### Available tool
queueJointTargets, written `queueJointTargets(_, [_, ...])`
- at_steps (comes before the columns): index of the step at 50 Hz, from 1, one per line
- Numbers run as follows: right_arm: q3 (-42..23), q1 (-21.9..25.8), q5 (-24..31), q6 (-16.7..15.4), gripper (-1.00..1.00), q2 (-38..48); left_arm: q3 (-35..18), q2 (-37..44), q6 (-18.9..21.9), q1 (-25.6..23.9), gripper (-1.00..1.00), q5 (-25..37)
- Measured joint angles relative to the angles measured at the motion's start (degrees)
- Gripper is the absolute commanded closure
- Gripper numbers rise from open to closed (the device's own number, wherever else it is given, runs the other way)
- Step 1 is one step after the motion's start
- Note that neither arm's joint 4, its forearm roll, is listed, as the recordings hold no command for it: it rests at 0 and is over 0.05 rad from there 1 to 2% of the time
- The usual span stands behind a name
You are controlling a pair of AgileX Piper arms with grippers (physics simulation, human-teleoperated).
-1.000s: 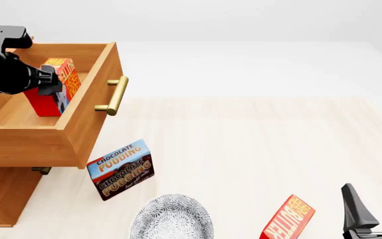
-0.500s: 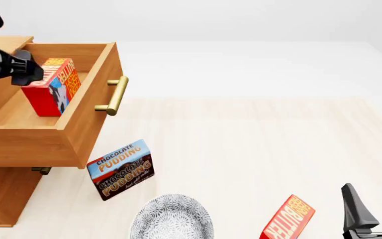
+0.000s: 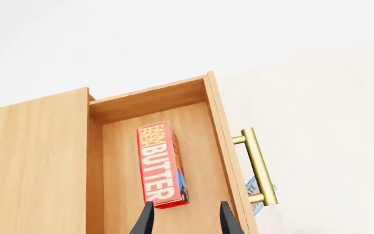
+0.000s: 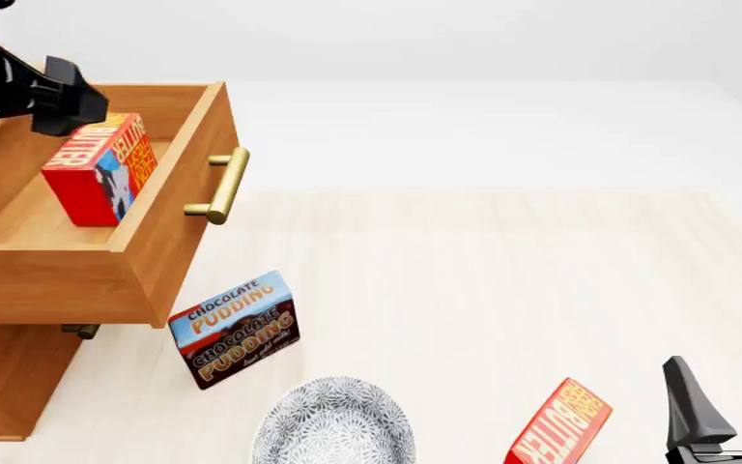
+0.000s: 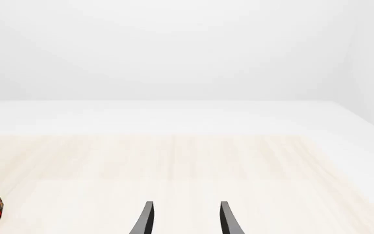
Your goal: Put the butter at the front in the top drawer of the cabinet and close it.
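Observation:
A red butter box [image 4: 100,169] stands upright inside the open top drawer [image 4: 152,242] of the cabinet [image 4: 4,377]. In the left wrist view the butter box [image 3: 159,165] rests on the drawer floor [image 3: 203,146], just beyond my open left gripper [image 3: 185,222], which holds nothing. From the front, the left gripper [image 4: 69,104] hovers above the box, clear of it. A second, matching butter box [image 4: 560,425] leans at the table's front edge, just left of my open right gripper [image 4: 726,401]. The right gripper [image 5: 185,219] is empty.
The drawer's brass handle [image 4: 216,186] sticks out toward the table. A Chocolate Pudding box [image 4: 233,329] stands below the drawer front, and a patterned plate [image 4: 332,425] lies near the front edge. The lower drawer's handle [image 4: 81,331] peeks out under the open drawer.
My left gripper has let go of the butter in the drawer and risen above it. The box stays put. The right arm has not moved.

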Motion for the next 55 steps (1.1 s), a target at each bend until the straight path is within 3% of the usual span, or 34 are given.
queueJointTargets(32, [0.00, 0.00, 0.00, 0.00, -1.00, 0.00, -10.16, 12.05, -2.34, -15.67, -1.00, -3.59])
queueJointTargets(55, [0.00, 0.00, 0.00, 0.00, -1.00, 0.00, -14.11, 22.50, -5.77, -25.20, -1.00, -7.70])
